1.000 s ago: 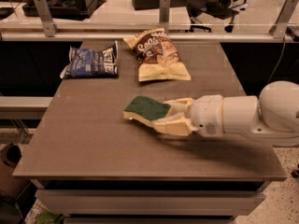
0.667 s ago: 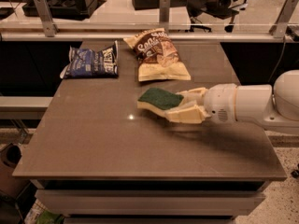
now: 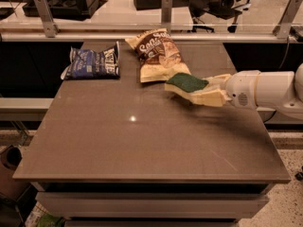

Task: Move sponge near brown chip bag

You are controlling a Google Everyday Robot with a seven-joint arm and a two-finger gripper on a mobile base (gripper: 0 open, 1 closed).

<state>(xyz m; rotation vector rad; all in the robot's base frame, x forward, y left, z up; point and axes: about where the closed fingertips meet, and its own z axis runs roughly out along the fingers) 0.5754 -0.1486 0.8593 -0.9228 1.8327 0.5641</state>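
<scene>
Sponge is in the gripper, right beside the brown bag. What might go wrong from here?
1. The sponge in the gripper nearly touches the brown bag at its near edge; going further would likely shove or overlap the bag.
2. The sponge seems held off the table; released there, it may bounce or land tilted.
3. One finger reaches under the sponge, so pulling back might drag it away.

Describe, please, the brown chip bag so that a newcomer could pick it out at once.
On the grey-brown tabletop, look near the far edge, where two crinkled bags lie. The brown chip bag with cream ends and white script is the one nearer the robot's hand, which holds a dark green, wavy-edged sponge beside it. Its neighbour is a dark blue chip bag.
</scene>
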